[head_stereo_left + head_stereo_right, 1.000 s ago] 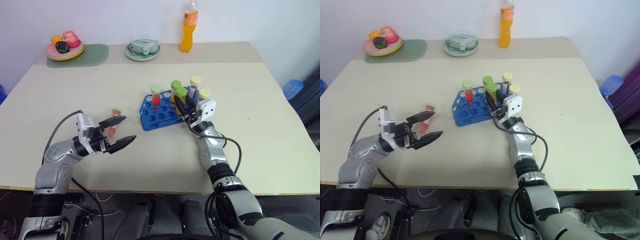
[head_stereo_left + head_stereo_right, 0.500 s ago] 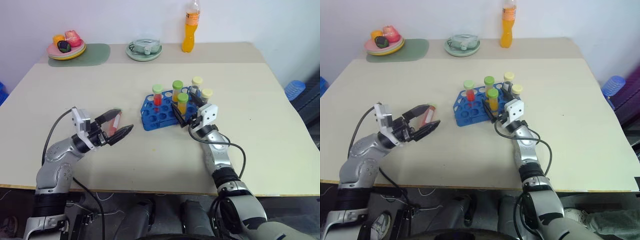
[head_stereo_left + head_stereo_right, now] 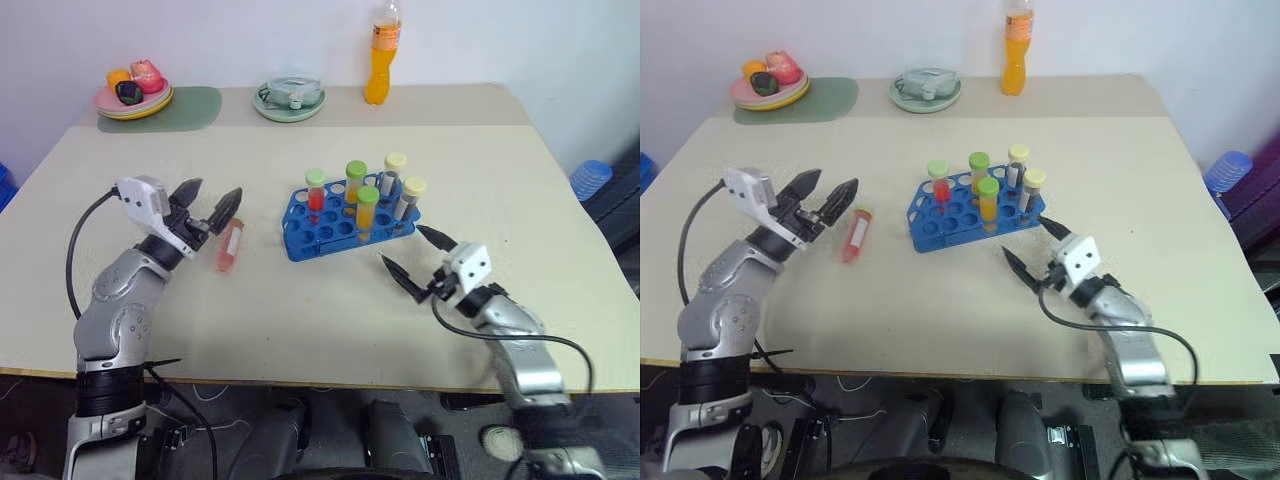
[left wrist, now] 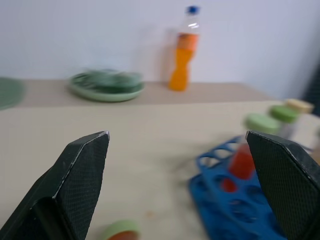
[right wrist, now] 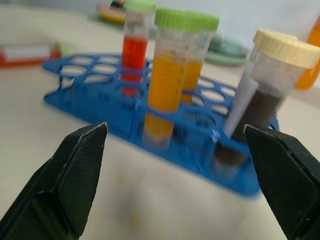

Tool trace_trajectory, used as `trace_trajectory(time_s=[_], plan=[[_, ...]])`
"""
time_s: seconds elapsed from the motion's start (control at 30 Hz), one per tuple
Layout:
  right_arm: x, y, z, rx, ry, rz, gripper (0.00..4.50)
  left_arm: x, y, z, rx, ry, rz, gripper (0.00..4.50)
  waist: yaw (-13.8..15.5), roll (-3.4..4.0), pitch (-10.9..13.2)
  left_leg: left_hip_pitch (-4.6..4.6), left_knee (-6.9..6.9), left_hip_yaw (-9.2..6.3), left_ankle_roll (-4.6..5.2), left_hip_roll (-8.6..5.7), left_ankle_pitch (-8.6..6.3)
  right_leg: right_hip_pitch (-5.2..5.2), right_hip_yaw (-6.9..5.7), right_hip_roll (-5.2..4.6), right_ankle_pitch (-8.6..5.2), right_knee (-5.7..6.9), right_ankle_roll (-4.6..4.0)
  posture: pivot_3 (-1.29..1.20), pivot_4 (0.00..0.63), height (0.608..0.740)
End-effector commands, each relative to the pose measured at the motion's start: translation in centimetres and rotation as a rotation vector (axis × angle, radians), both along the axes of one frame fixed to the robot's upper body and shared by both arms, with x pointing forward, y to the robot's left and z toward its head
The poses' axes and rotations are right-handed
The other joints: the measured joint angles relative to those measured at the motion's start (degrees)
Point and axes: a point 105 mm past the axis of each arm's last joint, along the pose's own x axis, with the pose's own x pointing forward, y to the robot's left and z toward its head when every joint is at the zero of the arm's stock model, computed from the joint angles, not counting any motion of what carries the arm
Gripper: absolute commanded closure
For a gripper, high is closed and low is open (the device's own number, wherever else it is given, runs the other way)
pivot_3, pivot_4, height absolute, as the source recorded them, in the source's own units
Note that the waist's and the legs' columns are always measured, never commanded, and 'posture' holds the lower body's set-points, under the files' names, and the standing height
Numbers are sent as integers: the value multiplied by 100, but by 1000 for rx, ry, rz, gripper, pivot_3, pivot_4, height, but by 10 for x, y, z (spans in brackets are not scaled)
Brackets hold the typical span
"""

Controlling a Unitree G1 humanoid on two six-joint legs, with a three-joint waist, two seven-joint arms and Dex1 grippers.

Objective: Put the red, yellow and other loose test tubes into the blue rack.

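Note:
The blue rack (image 3: pixel 322 232) stands mid-table holding several upright capped tubes, among them a red one (image 3: pixel 315 190), a yellow-orange one (image 3: pixel 367 210) and a dark brown one (image 5: pixel 252 107). One loose red test tube (image 3: pixel 230 245) lies flat on the table left of the rack. My left gripper (image 3: pixel 213 192) hovers open just above and behind that tube, pointing toward the table's far edge, with nothing between its fingers. My right gripper (image 3: pixel 402 245) is open and empty, a short way off the rack's near right corner.
An orange drink bottle (image 3: pixel 378 60) and a green-rimmed plate (image 3: pixel 288 100) stand at the table's far edge. A plate of toy fruit (image 3: pixel 132 95) sits on a green mat at the far left. A blue object (image 3: pixel 590 178) lies off the table's right side.
My right gripper opened, left the yellow-orange tube standing in the rack and drew back toward the near right. My left gripper rose and levelled out, away from the lying red tube.

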Motion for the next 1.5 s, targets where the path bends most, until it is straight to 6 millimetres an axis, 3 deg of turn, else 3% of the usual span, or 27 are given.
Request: trace_trajectory(time_s=[0.03,0.13,0.33,0.47,0.77,0.97,1.07,1.27,1.37,1.5], plan=[[-19,1,48,-20,-48,114,28,12,12,1,66,186,215,0,3,-5,3,-4,5,1,4,0,-3,4,0,-1,-1,-1,2,0,150,740],[-25,4,82,-48,-66,196,28,21,7,-13,123,484,248,0,2,-27,16,-7,15,1,6,1,-4,6,-11,1,-3,2,7,0,150,740],[-27,22,116,-12,-50,298,28,28,-5,-1,112,749,226,0,-19,-59,29,-28,23,0,11,0,-9,-3,-25,2,-8,-6,20,0,150,740],[-31,29,121,-11,15,356,28,36,-13,0,125,832,204,0,-7,-59,29,-59,31,0,-15,-2,6,-26,-26,-2,-7,-9,20,0,150,740],[-31,31,121,-36,35,371,28,48,-36,-21,162,1027,219,0,123,-68,34,-73,44,3,-8,-5,1,-27,-27,-6,-1,-16,30,0,150,740],[-31,31,121,-41,37,371,28,51,-39,-33,175,1150,280,0,81,-69,35,-84,48,7,-8,-10,1,-33,-26,-11,5,-29,40,0,150,740],[-32,31,121,-42,38,368,0,50,-39,-38,220,1180,303,818,89,-69,35,-83,48,9,-8,-9,2,-36,-25,-11,5,-22,40,0,150,740],[-34,32,117,-36,47,358,0,50,-26,-49,232,1205,373,3629,98,-67,32,-83,61,9,-8,-10,1,-30,-25,-11,7,-19,44,0,150,740],[-34,32,115,-35,50,352,0,50,-15,-46,209,1164,382,3629,82,-66,32,-81,72,9,-8,-9,0,-27,-25,-10,9,-13,47,0,150,740],[-33,30,114,-33,50,339,0,54,-4,-17,219,790,294,3629,-21,-60,28,-79,73,17,-9,-7,1,-38,-15,-10,10,9,46,0,150,740]])
